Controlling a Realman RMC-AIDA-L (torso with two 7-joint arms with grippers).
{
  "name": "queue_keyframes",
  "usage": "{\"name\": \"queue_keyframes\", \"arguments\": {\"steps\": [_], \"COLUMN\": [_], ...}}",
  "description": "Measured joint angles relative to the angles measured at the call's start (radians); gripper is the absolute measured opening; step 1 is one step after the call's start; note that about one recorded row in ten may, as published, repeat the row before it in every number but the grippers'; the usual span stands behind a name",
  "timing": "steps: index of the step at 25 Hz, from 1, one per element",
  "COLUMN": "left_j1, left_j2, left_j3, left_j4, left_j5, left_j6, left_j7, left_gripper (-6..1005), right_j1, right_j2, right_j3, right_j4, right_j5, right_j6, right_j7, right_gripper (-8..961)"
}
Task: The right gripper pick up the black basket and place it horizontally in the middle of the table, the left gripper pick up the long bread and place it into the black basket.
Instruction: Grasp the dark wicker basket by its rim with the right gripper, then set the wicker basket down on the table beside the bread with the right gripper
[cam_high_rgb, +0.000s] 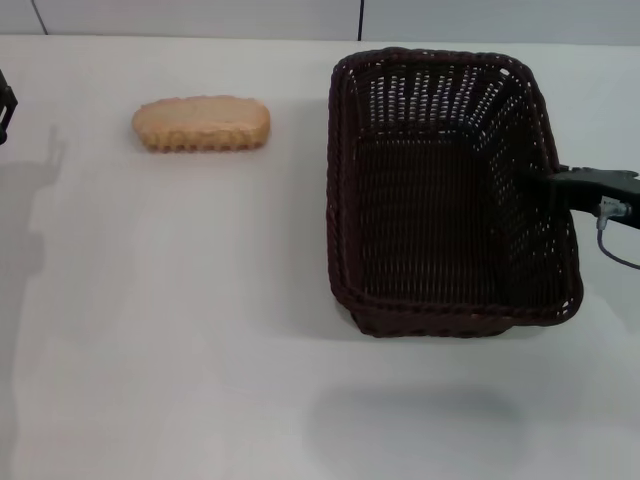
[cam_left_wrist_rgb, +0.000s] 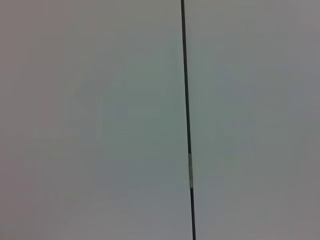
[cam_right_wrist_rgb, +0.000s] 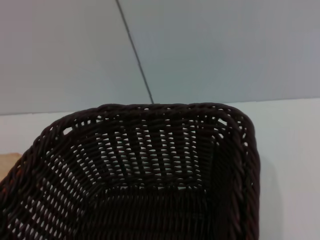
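The black basket (cam_high_rgb: 450, 190) is on the right side of the head view, long axis running away from me. A shadow lies apart from it, nearer me on the table (cam_high_rgb: 200, 330), but the basket stands on the surface. My right gripper (cam_high_rgb: 552, 185) comes in from the right edge and is closing on the basket's right rim. The right wrist view looks into the basket (cam_right_wrist_rgb: 150, 165). The long bread (cam_high_rgb: 202, 123) lies flat at the far left of the table. Only a sliver of my left gripper (cam_high_rgb: 4, 105) shows at the left edge, well away from the bread.
A grey wall with a dark vertical seam (cam_left_wrist_rgb: 187, 120) fills the left wrist view and runs behind the table in the right wrist view. A thin cable (cam_high_rgb: 612, 245) hangs from the right gripper.
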Motion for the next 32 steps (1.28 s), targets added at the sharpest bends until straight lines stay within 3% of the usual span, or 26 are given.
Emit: {"name": "queue_keyframes", "arguments": {"steps": [7,12,15,24,29,32], "left_j1": [0.002,0.003,0.003,-0.001,0.007,0.009], "left_j2": [0.0,0.0,-0.001,-0.003,-0.003,-0.003], "left_j3": [0.004,0.005,0.005,0.008,0.008,0.008], "left_j4": [-0.005,-0.005,-0.005,-0.006,-0.009,-0.009], "left_j5": [0.0,0.0,0.0,0.0,0.0,0.0], "left_j6": [0.004,0.004,0.005,0.004,0.007,0.006], "left_j7": [-0.002,-0.003,-0.003,-0.003,-0.003,-0.003], "left_gripper": [786,786,786,785,785,785], "right_j1": [-0.007,-0.029,-0.019,0.124,0.262,0.301], "right_j2": [0.0,-0.002,-0.002,-0.002,-0.003,-0.003], "right_j3": [-0.018,0.017,0.033,0.127,0.195,0.205], "right_j4": [-0.061,-0.238,-0.279,-0.301,-0.21,-0.175], "right_j5": [0.001,0.007,0.008,0.114,0.136,0.136], "right_j6": [-0.055,-0.239,-0.303,-0.537,-0.693,-0.729], "right_j7": [-0.081,-0.176,-0.211,-0.413,-0.564,-0.594], "right_gripper": [378,250,246,209,188,188]}}
